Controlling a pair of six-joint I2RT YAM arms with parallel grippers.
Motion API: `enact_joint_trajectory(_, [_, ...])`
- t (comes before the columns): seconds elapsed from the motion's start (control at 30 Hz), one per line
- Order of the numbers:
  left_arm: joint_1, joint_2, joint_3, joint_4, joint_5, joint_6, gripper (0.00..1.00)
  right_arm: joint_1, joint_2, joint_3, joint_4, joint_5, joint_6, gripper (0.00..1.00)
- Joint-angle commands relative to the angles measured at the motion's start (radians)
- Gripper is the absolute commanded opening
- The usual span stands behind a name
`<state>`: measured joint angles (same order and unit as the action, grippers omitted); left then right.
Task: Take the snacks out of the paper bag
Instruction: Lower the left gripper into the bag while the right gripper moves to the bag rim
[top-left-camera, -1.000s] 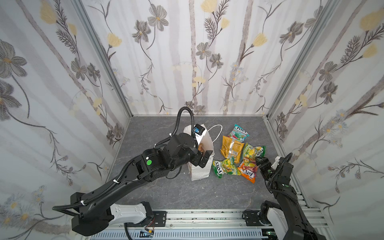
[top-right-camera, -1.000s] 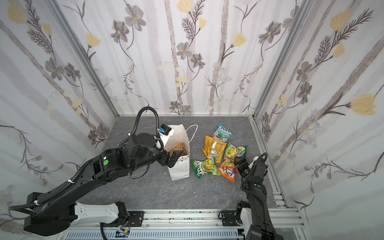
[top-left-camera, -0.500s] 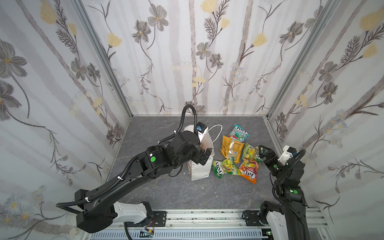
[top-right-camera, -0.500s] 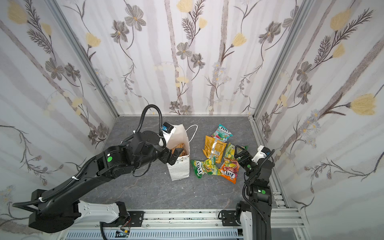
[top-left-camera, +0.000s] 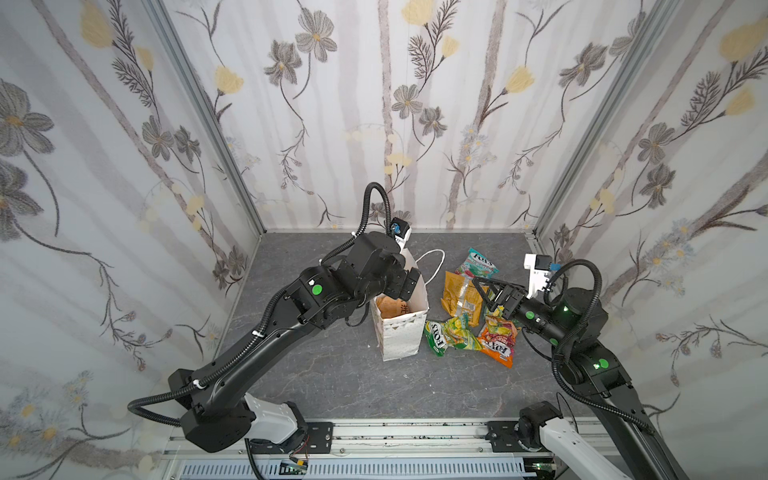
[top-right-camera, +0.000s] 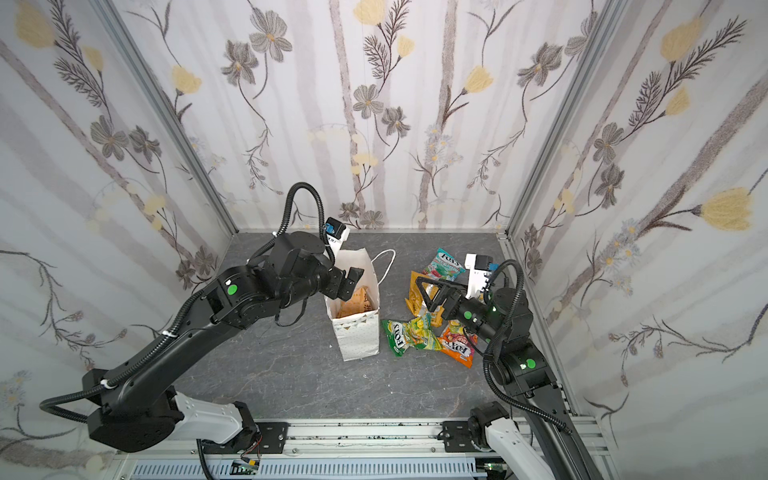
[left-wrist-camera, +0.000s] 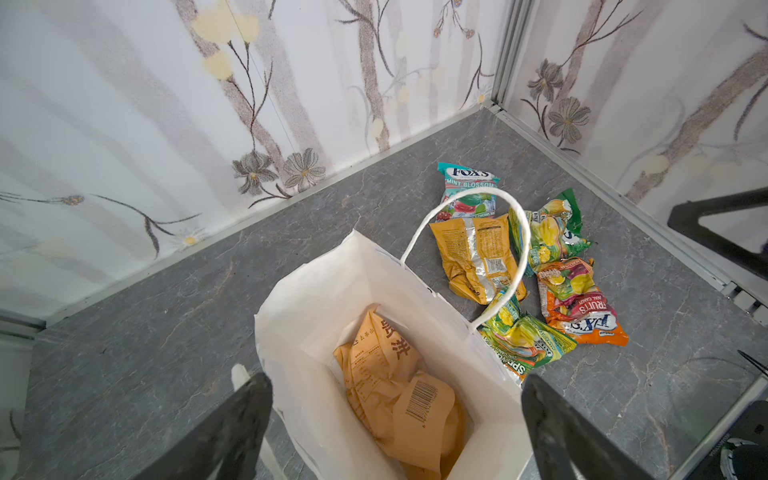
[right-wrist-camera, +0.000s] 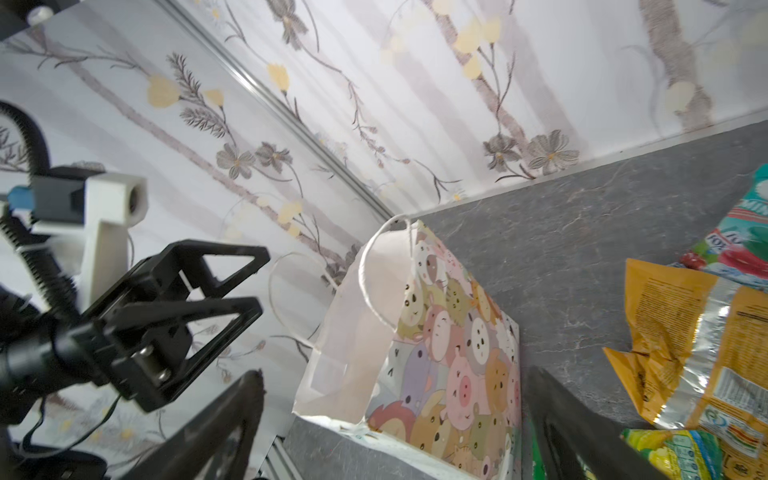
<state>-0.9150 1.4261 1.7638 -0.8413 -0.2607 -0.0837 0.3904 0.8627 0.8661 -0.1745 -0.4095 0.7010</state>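
My left gripper (top-right-camera: 351, 284) hangs open and empty over the bag's (left-wrist-camera: 316, 299) mouth. The one pouch (left-wrist-camera: 399, 395) inside lies crumpled at the bottom, straight below, its length crosswise to my jaws. My right gripper (top-left-camera: 488, 295), also open, hovers farther off over the snacks (top-left-camera: 469, 328) on the tabletop (top-left-camera: 332, 374).
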Motion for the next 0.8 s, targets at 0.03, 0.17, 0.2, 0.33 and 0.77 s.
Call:
enact_joint_trajectory(0.03, [0.033, 0.096, 0.099, -0.088, 0.076, 0.018, 0.92, 0.114, 0.043, 0.050, -0.031, 0.046, -0.047, 0.96])
enact_joint_trajectory(0.17, [0.067, 0.223, 0.207, -0.189, 0.085, 0.021, 0.88, 0.203, 0.074, 0.086, -0.071, 0.096, -0.059, 0.95])
enact_joint_trajectory(0.2, [0.071, 0.254, 0.232, -0.211, 0.082, 0.024, 0.87, 0.219, 0.077, 0.088, -0.077, 0.103, -0.062, 0.95])
enact_joint_trajectory(0.33, [0.083, 0.331, 0.252, -0.261, 0.070, 0.015, 0.86, 0.237, 0.074, 0.085, -0.104, 0.136, -0.062, 0.95])
enact_joint_trajectory(0.77, [0.102, 0.334, -0.009, -0.177, 0.128, -0.044, 0.81, 0.237, 0.044, 0.068, -0.085, 0.181, -0.057, 0.96])
